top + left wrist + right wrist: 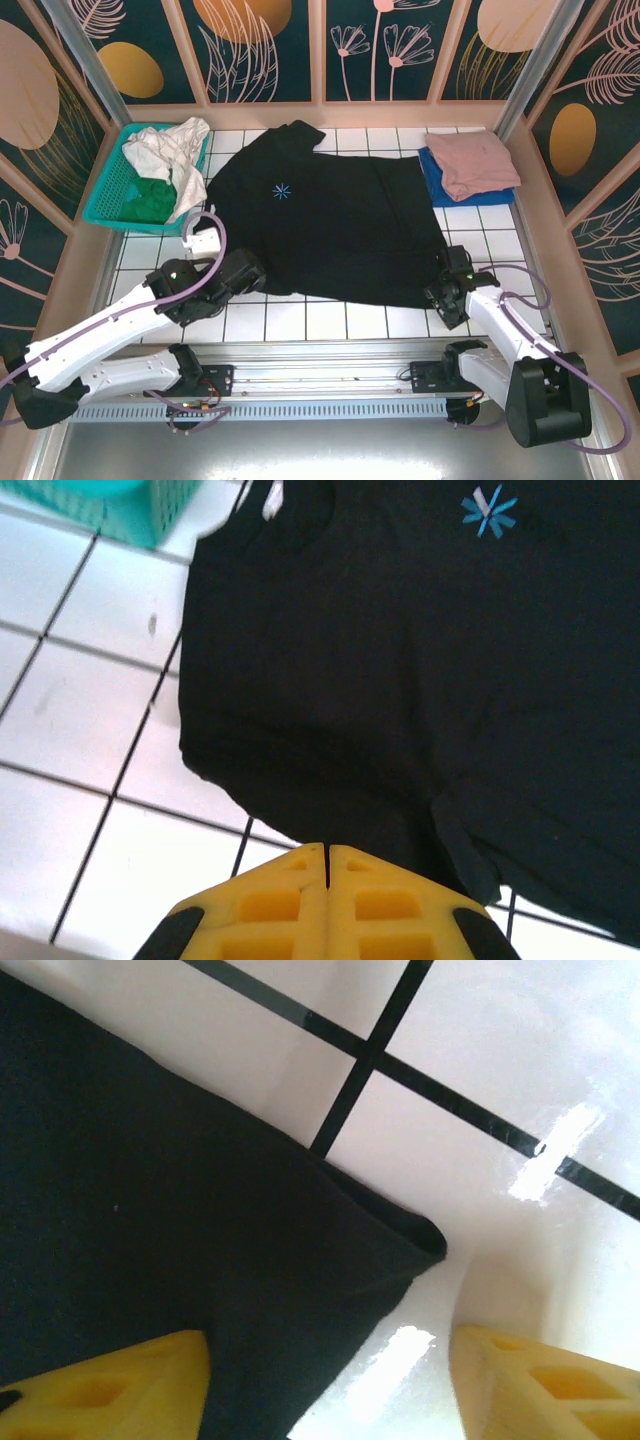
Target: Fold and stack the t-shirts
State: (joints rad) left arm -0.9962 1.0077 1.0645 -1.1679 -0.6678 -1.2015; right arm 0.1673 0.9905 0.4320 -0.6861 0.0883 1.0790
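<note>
Black tee (340, 230), position? (M.)

Spread flat across the middle of the white tiled table (330, 320), collar toward the far left, hem toward the near right. Pale-blue starburst (281, 190) faces up on the chest. (J.)

Other tees? (M.)

Pink tee (478, 160) lies folded on top of a blue tee (430, 175) at the far right corner, just beside the black tee's far right edge. Blue shows along the left and near edges of the pink one. (J.)

Left gripper (327, 852)? (M.)

Raised above the near left edge of the black tee. Wrist view: the yellow fingers (270, 905) are pressed together with no gap, tips right at the cloth's edge. Cannot tell whether any cloth is caught between them. (J.)

Right gripper (330, 1335)? (M.)

At the near right corner of the black tee. Jaws stand wide apart and grip nothing. One finger sits over the black cloth, the other over bare tile, and the shirt's corner points into the gap between them. That corner lies slightly curled on the tile. (J.)

Anything else on the table? (M.)

Teal mesh basket (105, 190) at the far left, well apart from both grippers, holding a crumpled white cloth (175, 150) and a green cloth (150, 195). The white one drapes over the basket's right rim, near the black tee's sleeve. (J.)
</note>
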